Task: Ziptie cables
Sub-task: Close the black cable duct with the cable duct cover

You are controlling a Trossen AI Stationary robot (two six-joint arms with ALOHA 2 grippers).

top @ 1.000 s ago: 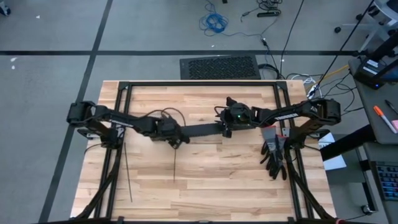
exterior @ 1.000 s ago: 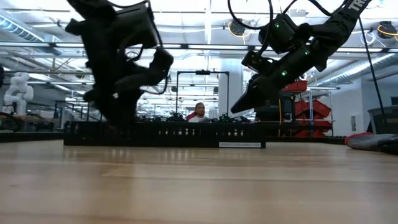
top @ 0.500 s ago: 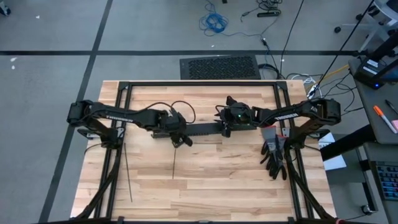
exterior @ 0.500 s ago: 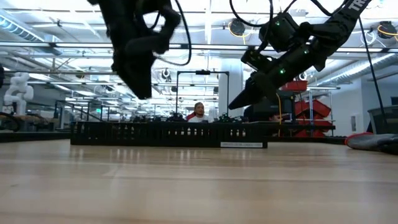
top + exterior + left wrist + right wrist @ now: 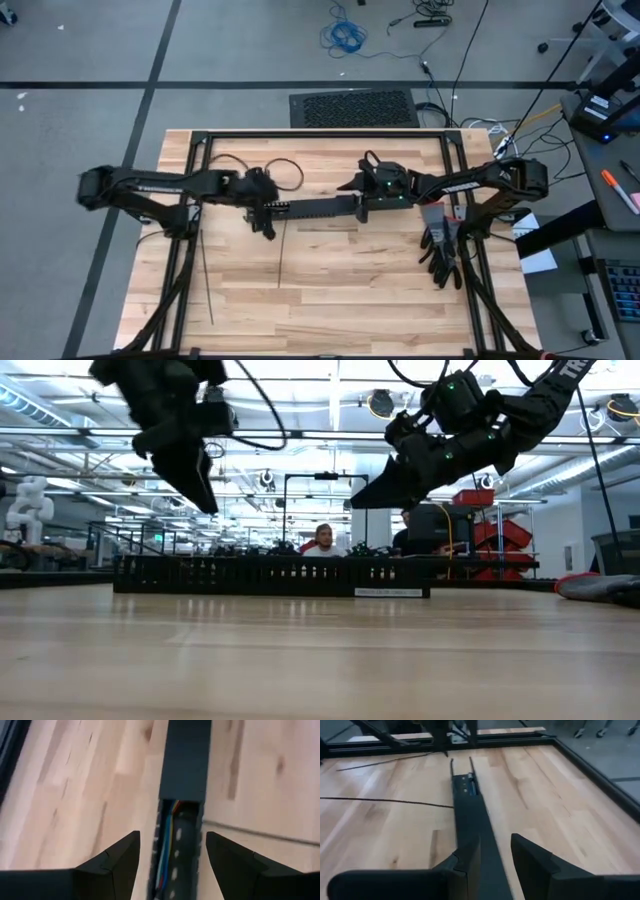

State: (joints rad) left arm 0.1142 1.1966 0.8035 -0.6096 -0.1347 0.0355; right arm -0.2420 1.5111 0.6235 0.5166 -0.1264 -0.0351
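Observation:
A long black slotted duct lies across the table's middle. The cables, thin blue, red and orange wires, lie inside its uncovered left end; a flat black lid covers the stretch beyond. My left gripper hangs open above that left end, one finger to either side, clear of it. My right gripper stands open over the duct's right end, raised off it. Two zipties lie flat on the wood toward the near edge.
Black gloves lie at the table's right side. A black metal frame runs around the tabletop. Bare wood spreads between the duct and the near edge. A person sits in the room behind the table.
My left gripper has risen from the duct's level to well above it and rolled about its own axis, uncovering more of the duct's left end. My right gripper has tipped its fingertips upward. The duct has stayed where it was.

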